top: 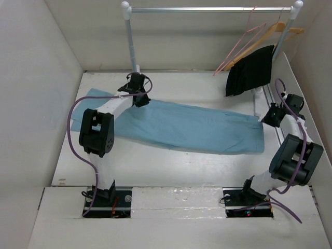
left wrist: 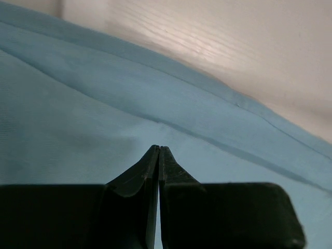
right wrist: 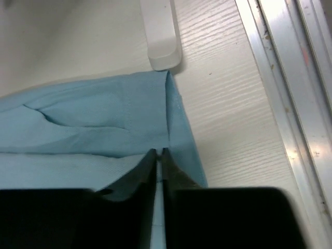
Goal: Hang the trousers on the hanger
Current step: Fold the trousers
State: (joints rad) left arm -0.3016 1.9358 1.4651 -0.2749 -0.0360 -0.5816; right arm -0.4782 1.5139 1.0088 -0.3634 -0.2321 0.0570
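The light blue trousers [top: 197, 127] lie flat and stretched across the table from left to right. My left gripper [top: 137, 98] is above their far edge, left of the middle. In the left wrist view its jaws [left wrist: 158, 148] are pressed together above the cloth [left wrist: 78, 119], with a pale sliver of fabric showing through between the fingers. My right gripper [top: 267, 118] is at the trousers' right end. There its jaws [right wrist: 159, 151] are shut and empty above the blue cloth [right wrist: 93, 114]. A pink hanger [top: 244, 41] and a wooden hanger [top: 277, 28] hang on the rail.
A clothes rail [top: 207, 9] spans the back on white posts. A black garment [top: 251, 70] hangs from the wooden hanger at the right. The rack's white foot [right wrist: 162, 36] touches the trousers' corner. An aluminium track [right wrist: 290, 78] runs along the right wall.
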